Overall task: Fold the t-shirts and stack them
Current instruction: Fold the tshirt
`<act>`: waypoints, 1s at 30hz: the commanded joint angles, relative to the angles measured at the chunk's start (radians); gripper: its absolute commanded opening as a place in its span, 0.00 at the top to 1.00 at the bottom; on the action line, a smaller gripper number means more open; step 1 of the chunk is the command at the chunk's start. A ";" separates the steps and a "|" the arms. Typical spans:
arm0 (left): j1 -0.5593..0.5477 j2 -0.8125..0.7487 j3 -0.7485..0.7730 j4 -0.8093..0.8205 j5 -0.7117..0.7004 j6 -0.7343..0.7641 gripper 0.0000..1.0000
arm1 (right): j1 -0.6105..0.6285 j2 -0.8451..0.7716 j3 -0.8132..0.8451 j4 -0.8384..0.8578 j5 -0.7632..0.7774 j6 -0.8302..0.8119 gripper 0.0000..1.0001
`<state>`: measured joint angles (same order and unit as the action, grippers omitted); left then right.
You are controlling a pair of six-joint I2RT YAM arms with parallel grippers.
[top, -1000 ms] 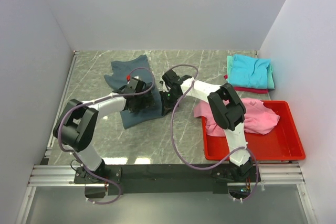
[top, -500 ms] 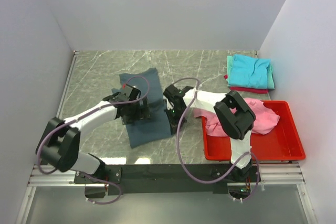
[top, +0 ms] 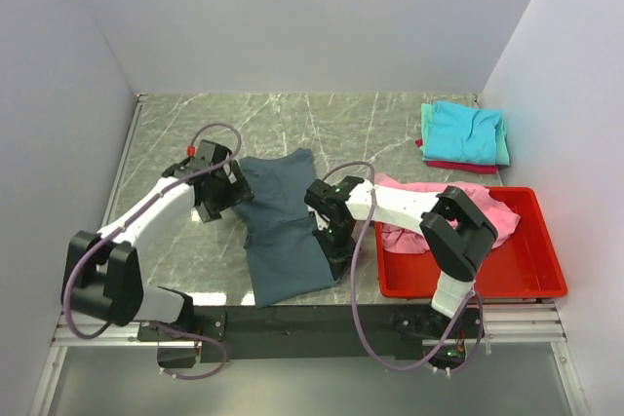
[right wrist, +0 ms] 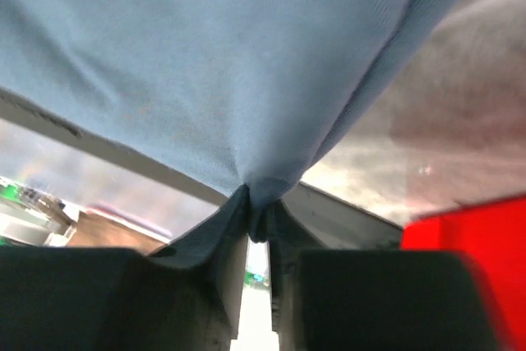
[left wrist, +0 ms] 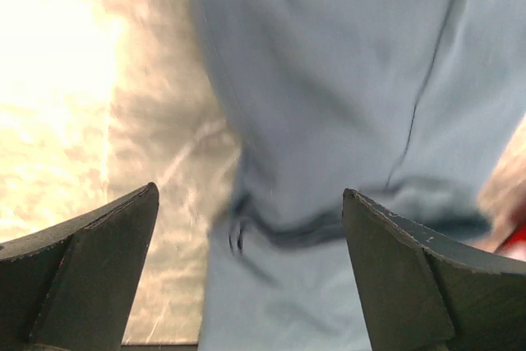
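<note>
My right gripper (top: 334,239) is clamped on the blue-grey shirt (top: 283,241) at its near-right corner. In the wrist view the fingers (right wrist: 164,285) are pressed together w/ a pinch of cloth bunched btw them, and the rest of the fabric spreads up and away from the tips. My left gripper (top: 224,194) is wide apart and holds nothing, sitting at the shirt's far-left corner. From its wrist cam both fingers (left wrist: 90,260) frame the cloth w/ bare table on the left; the pic is blurry, so I can't tell if the tips touch the fabric. The shirt lies mostly flat on the table (top: 341,124), middle-front, running diagonally from the left gripper down toward the near edge, w/ a crease across it abt midway. The pink shirt (top: 492,213) is heaped in the red bin (top: 507,280) on the right, w/ part of it spilling over the bin's left rim onto the table, just behind my right forearm. In the far-right corner is a folded stack: turquoise shirt (top: 463,132) on top, mint shirt (top: 503,146) showing at its right side, red shirt (top: 453,167) at the bottom.
</note>
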<state>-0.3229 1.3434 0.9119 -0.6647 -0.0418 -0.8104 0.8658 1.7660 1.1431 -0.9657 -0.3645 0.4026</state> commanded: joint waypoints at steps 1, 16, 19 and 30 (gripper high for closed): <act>0.037 0.049 0.123 0.056 -0.018 0.007 0.01 | 0.013 -0.056 0.064 -0.103 -0.004 -0.011 0.77; 0.059 0.401 0.496 0.243 0.177 0.140 0.09 | -0.164 0.065 0.563 -0.099 0.219 -0.039 0.43; 0.018 0.480 0.570 0.246 0.169 0.178 0.12 | -0.211 0.113 0.583 0.019 0.219 -0.033 0.43; -0.018 0.727 0.745 0.172 0.132 0.168 0.22 | -0.261 0.273 0.465 0.350 0.165 0.008 0.47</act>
<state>-0.3504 2.0571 1.5917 -0.4828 0.0860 -0.6468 0.6060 2.0365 1.6459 -0.7643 -0.1841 0.3820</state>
